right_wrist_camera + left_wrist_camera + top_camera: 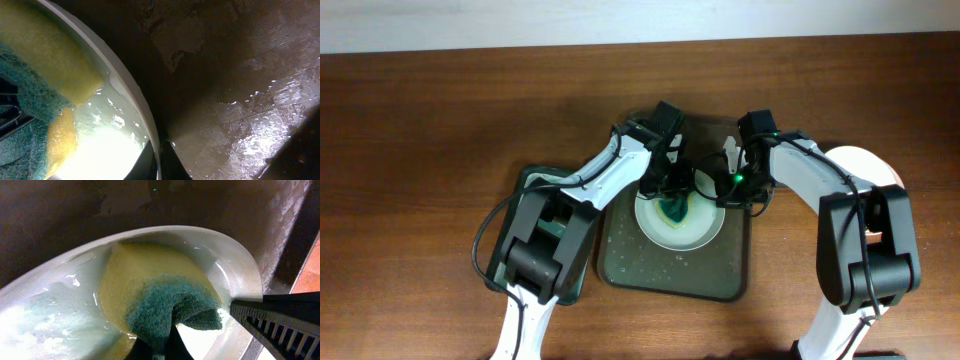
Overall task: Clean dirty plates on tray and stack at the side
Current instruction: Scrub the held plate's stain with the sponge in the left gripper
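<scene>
- The tray point(620, 262) lies in the middle of the brown surface point(440, 100), and its dark floor is wet with small drops.
- One white plate point(698, 236) lies on the tray, in the upper half of it.
- The left gripper point(672, 190) is over the upper left part of this plate. It is closed on a sponge point(160, 295), which it pinches at the edge.
- The sponge has a yellow body and a teal rough side. In the left wrist view it is folded a little, and it presses on the wet inside of the plate, near the rim.
- The right gripper point(728, 188) is at the upper right rim of the same plate. In the right wrist view its two fingers are closed on that thin white rim, one on each side.
- A second plate point(860, 160) lies on the surface to the right of the tray, outside it. The right arm hides a part of it.
- A green basin point(525, 185) stands just beside the left edge of the tray, mostly hidden under the left arm.
</scene>
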